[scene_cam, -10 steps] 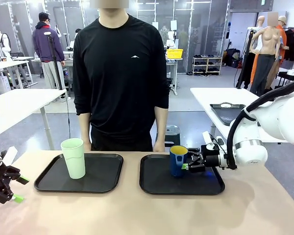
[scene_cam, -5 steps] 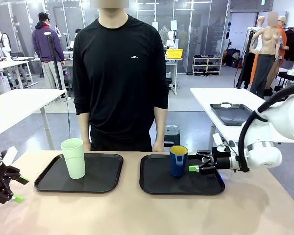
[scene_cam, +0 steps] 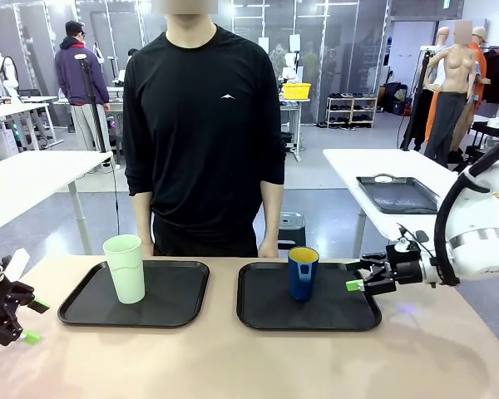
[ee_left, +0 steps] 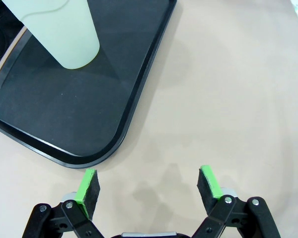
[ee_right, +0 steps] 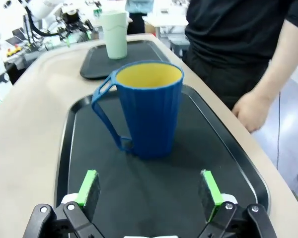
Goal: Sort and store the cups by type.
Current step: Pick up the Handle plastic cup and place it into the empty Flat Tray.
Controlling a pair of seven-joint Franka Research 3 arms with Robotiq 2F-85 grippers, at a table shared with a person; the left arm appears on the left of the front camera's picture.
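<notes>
1. Counted on the tan surface (scene_cam: 233,366): two black trays, two cups, two claws, and one person (scene_cam: 204,125) in a black top standing at the far edge.
2. The left claw (scene_cam: 17,320) sits just to the left of the left tray (scene_cam: 175,307). In the left wrist view it (ee_left: 148,186) is spread wide with nothing between its green pads (ee_left: 88,182), hanging over bare surface just off that tray's rounded corner (ee_left: 99,158).
3. The mint-green tumbler (scene_cam: 125,268) stands upright near the middle of the left tray; the left wrist view shows only its lower body (ee_left: 59,29).
4. The blue mug (scene_cam: 302,273) stands upright on the right tray (scene_cam: 266,316), right of the left tray.
5. The right claw (scene_cam: 356,276) is at the right tray's right edge, apart from the mug, spread wide and holding nothing.
6. The right wrist view adds the mug's handle (ee_right: 105,116) and ribbed wall (ee_right: 151,114), its yellow inside, and the person's hand (ee_right: 253,109) beside the tray.
</notes>
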